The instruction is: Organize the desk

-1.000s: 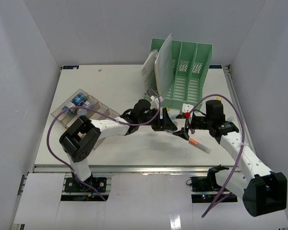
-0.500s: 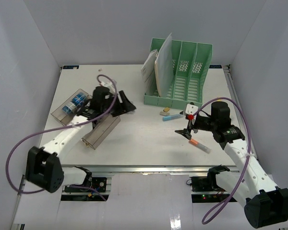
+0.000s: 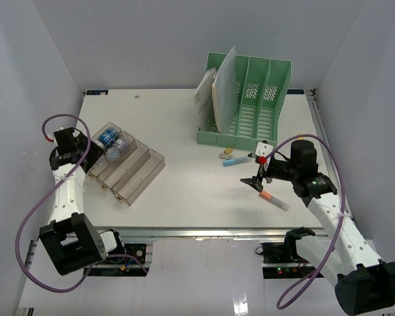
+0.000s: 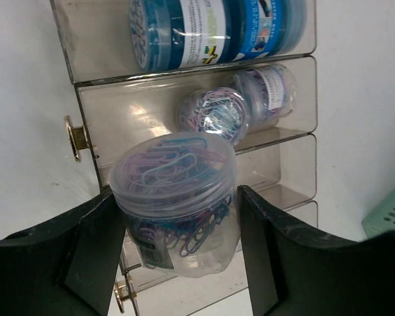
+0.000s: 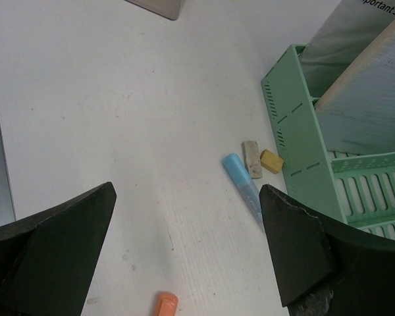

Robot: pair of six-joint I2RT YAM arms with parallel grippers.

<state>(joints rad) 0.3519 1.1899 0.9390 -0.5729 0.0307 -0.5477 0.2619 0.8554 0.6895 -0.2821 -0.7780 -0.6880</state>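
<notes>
The white desk (image 3: 178, 118) holds a clear stepped tray (image 3: 128, 170) at the left. My left gripper (image 4: 178, 195) is shut on a clear jar of coloured paper clips (image 4: 174, 197) and holds it just above the tray (image 4: 276, 191); in the top view the gripper (image 3: 100, 153) is at the tray's left end. Two more clip jars (image 4: 214, 113) and blue jars (image 4: 217, 29) lie in the tray. My right gripper (image 5: 187, 250) is open and empty above bare desk (image 5: 118, 131), at mid-right in the top view (image 3: 255, 176).
A green file rack (image 3: 250, 105) with papers (image 3: 217, 92) stands at the back. In front of it lie a blue highlighter (image 5: 243, 184), a grey eraser (image 5: 251, 159) and a yellow eraser (image 5: 272, 160). An orange marker (image 3: 273, 199) lies near my right gripper. A metal rail (image 3: 184, 230) runs along the near edge.
My left arm has swung from the middle of the desk to the left end of the tray. My right arm drew back slightly, then stayed still.
</notes>
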